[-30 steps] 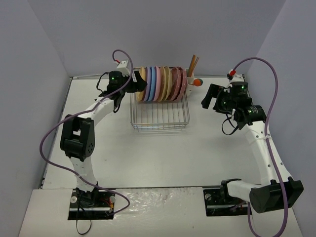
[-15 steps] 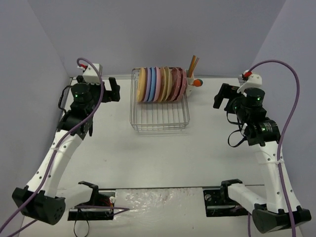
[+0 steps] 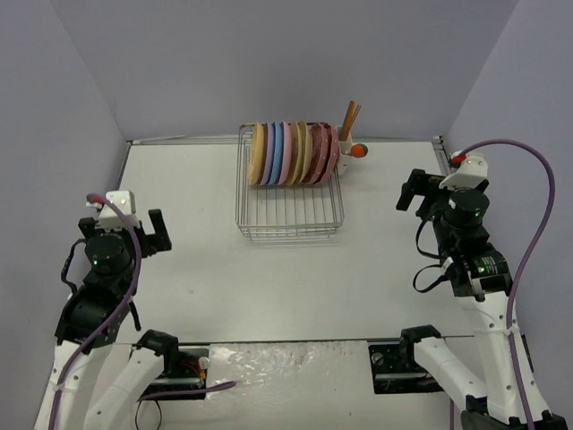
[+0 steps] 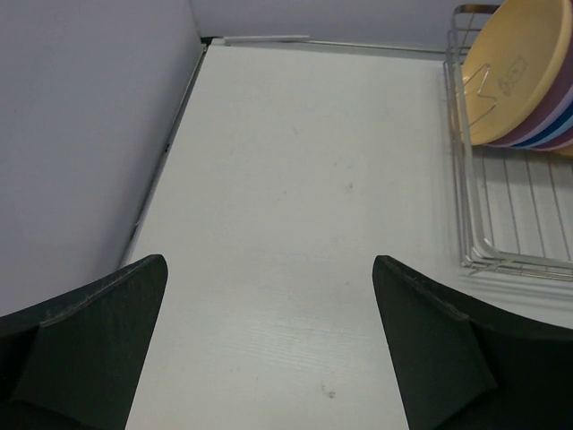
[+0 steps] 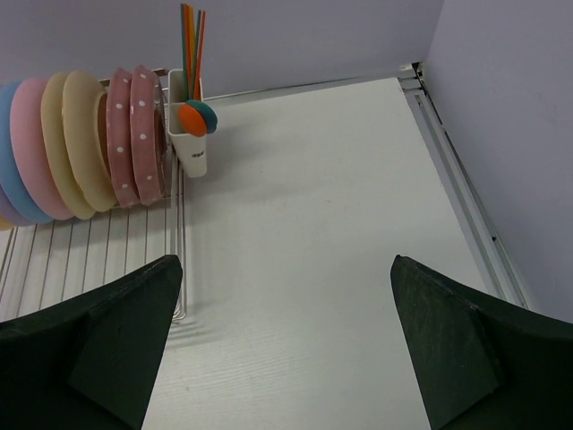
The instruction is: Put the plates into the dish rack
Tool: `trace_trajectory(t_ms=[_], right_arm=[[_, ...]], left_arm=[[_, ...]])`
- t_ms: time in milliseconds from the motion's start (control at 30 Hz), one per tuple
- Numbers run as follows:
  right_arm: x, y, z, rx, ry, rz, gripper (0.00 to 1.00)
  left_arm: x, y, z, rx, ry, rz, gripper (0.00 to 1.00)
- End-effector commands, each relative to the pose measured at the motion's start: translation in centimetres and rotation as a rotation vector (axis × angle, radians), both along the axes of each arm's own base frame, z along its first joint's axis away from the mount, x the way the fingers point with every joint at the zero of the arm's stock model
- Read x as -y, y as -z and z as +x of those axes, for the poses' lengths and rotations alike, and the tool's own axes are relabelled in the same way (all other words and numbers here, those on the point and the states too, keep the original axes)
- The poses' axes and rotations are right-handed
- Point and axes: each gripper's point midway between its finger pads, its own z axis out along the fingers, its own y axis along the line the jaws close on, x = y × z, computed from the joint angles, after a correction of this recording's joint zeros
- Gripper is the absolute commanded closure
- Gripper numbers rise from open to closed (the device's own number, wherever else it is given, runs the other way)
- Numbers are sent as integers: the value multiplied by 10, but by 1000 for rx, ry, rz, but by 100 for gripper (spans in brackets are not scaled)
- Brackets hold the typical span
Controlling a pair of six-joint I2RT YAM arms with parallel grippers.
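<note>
- Plates (image 3: 291,152): pastel, on edge, packed at the dish rack's (image 3: 288,219) 12 o'clock end.
- Overlap hides their faces; count unclear.
- Left tool (image 4: 269,358) and right tool (image 5: 286,349): wide open, empty.

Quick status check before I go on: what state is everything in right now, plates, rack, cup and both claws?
plates: standing on edge, packed side by side at the rack's far end.
dish rack: flat on the table, near slots bare.
cup: attached to the rack's far right corner, holding upright utensils.
left claw: open, empty, apart from the rack.
right claw: open, empty, apart from the rack.
</note>
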Motion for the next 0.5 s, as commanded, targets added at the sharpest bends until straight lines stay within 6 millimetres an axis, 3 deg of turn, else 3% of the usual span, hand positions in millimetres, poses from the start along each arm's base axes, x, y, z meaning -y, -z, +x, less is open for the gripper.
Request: trace_trajectory(t_ms=[0,200,467], right_arm=[[1,-13,6,90,13,-12,0],[3,-6,4,92,19,-13,0],[3,-13,5,113,18,-16,0]], left_arm=[[-12,25,-10,-45,-67,-3,3],[-2,50,-6,-78,-55,-68,3],[1,52,3,-96,-62,-71,3]])
